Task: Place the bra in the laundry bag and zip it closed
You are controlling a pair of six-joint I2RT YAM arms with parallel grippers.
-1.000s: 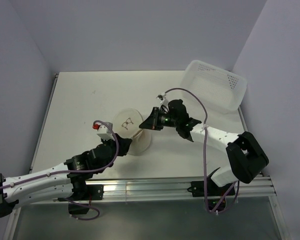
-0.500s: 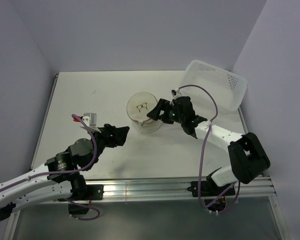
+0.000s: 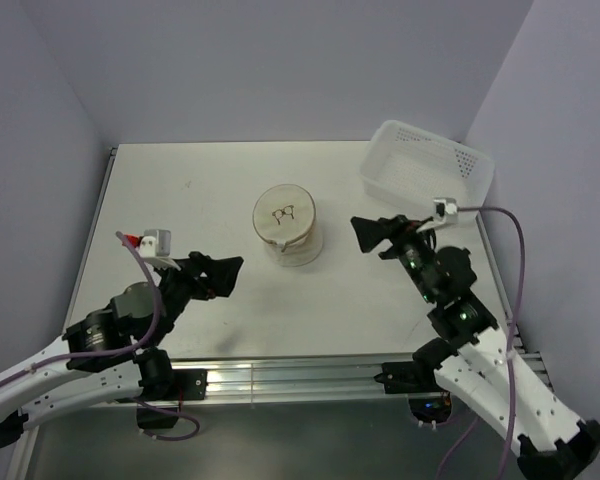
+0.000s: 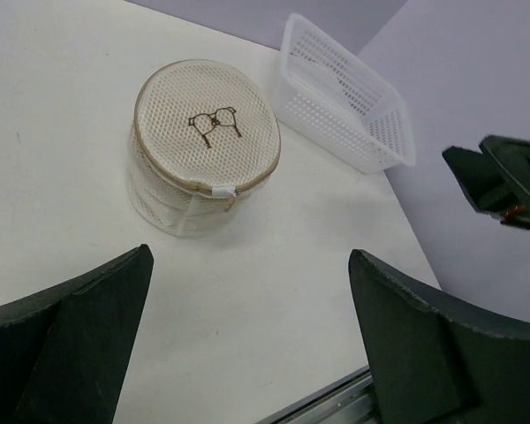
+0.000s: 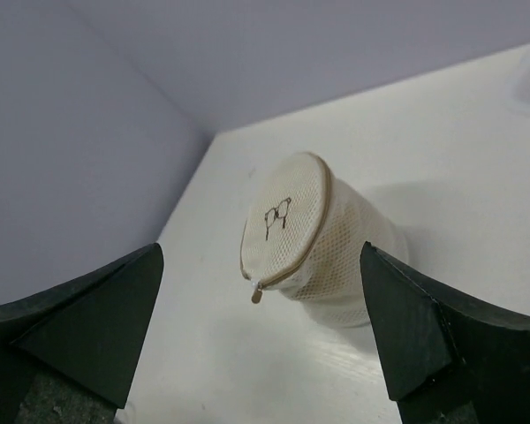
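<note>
Cream laundry bag stands apart between left claw and right claw.

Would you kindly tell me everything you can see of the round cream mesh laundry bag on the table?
The round cream-white mesh laundry bag stands upright on the white table, a short soft drum. Its flat circular lid, edged in tan zip tape, looks zipped shut and bears a small dark mark; a tan pull hangs at the rim. Contents cannot be made out. Nothing else touches it.
</note>
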